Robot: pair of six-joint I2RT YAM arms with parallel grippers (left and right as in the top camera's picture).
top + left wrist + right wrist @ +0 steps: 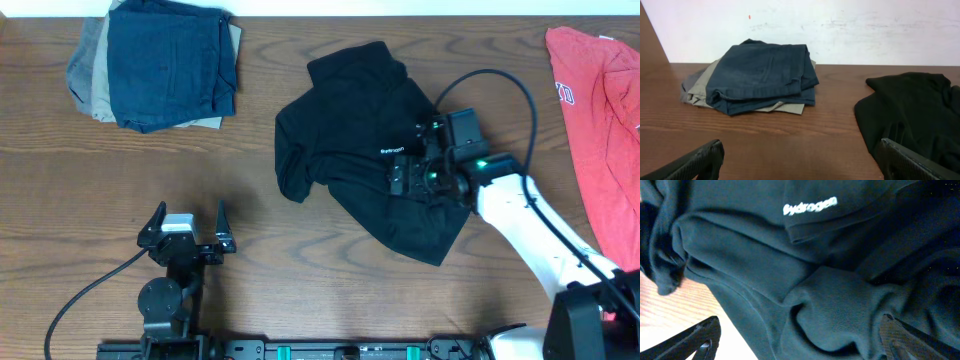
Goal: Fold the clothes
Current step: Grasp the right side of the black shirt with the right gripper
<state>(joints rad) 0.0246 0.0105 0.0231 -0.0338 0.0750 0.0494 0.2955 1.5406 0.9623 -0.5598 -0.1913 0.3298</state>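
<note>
- Placement of shirt (350,140): lying crumpled on the table (300,270) a little right of centre, with sleeves and hem tucking under. Lying close to the pile (160,65) at the far left, and farther from the red tee (600,130) at the right edge.
- Right claw (398,176): hanging wide open over the shirt's lower middle, gripping nothing. Not showing, in the wrist view, whether the fingers (690,342) are touching cloth.
- Left claw (190,215): sitting open near the front edge, holding nothing, well apart from the shirt.
- Layers: closing on the thick ridges between the fingers and probably pinching several plies at once. Then dragging the whole heap instead of spreading it.
- Slipping: biting too shallowly into thin soft cloth and risking losing it mid-pull.
- One-armed tugging: pulling with the right alone while the left is idling far off. Probably sliding the shirt over the wood rather than flattening it.
- Straying: hauling rightward and possibly sweeping into the red tee.
- Misreading: guessing at hem or sleeve among black-on-black folds. Possibly seizing the wrong edge and folding a twist in.
</note>
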